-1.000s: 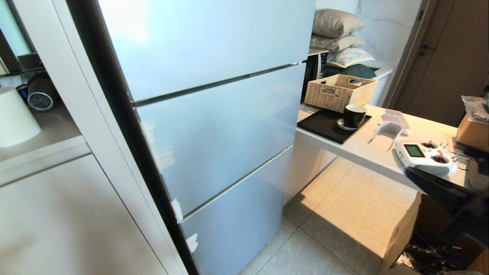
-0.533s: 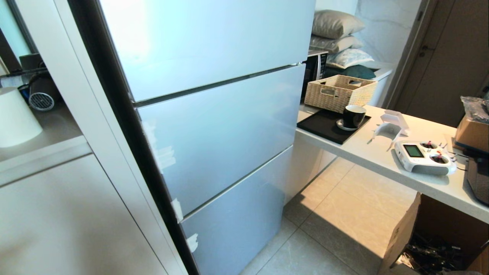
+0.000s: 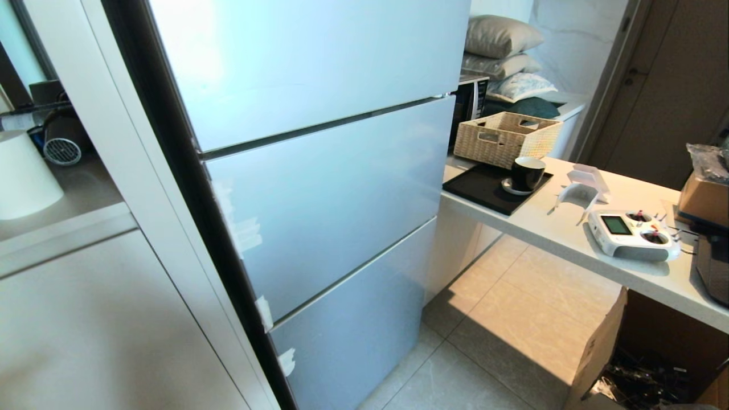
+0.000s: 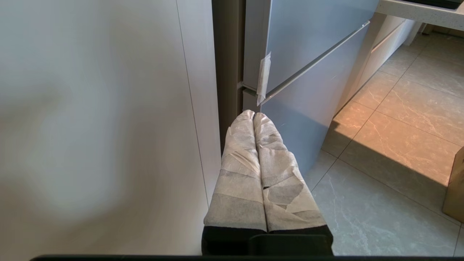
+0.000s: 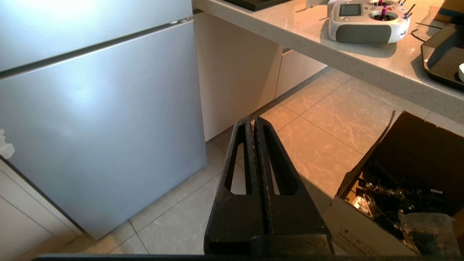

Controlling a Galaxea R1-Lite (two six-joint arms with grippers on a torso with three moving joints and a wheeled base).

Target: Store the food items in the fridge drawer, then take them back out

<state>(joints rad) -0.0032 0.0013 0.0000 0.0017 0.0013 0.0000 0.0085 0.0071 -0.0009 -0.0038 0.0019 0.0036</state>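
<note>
Fridge shut, both arms low
Left tool (image 4: 253, 115) and right tool (image 5: 252, 119), fingers pressed together, empty, point at the closed fridge's edge and the tile floor respectively

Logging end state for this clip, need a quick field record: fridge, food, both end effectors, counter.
fridge: pale blue fridge, all fronts shut, no drawer pulled out
food items: none visible in any view
left end effector: shut, empty, low beside the fridge's edge
right end effector: shut, empty, low above the tile floor
counter: wicker basket, black cup, white remote controller
</note>
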